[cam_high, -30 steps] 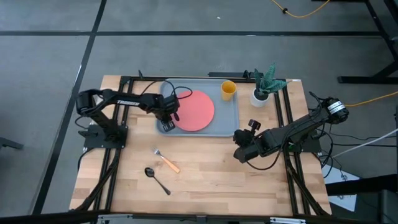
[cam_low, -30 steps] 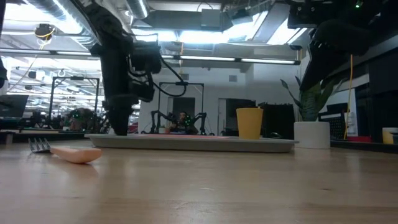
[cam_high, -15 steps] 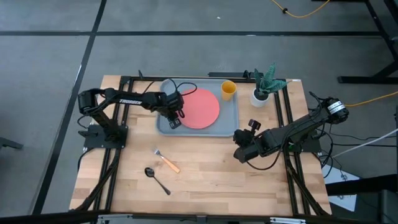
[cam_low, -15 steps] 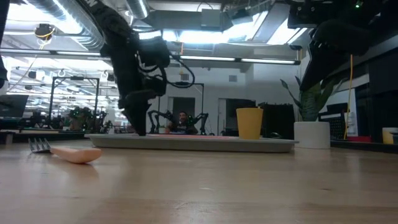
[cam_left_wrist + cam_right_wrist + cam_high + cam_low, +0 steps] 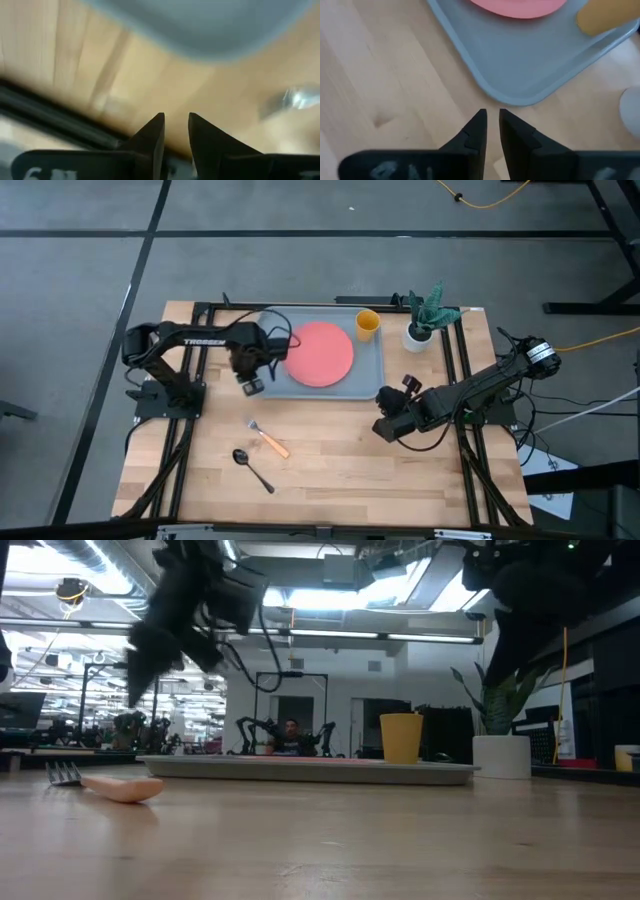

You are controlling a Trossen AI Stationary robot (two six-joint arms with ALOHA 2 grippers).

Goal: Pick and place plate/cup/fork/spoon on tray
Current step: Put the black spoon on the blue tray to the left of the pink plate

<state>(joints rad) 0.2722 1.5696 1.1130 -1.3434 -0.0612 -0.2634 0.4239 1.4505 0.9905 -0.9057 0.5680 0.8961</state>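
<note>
On the wooden worktop (image 5: 330, 470), the coral-pink plate (image 5: 320, 353) lies on the blue-grey tray (image 5: 370, 375), with the yellow cup (image 5: 367, 324) at the tray's far right corner. The left tool (image 5: 249, 383) hangs just off the tray's left edge. The fork (image 5: 268, 439) and dark spoon (image 5: 252, 467) lie nearer, off the tray. The right tool (image 5: 384, 428) waits near the tray's near right corner. A potted plant (image 5: 424, 320) stands right of the cup.

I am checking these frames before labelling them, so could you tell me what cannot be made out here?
- Spoon: absent from the low view, which shows only the fork.
- Plate: in the low view, almost hidden behind the tray rim.
- Left hand: motion-blurred in the low view.
- Cup: cut off by the right wrist view's edge.
</note>
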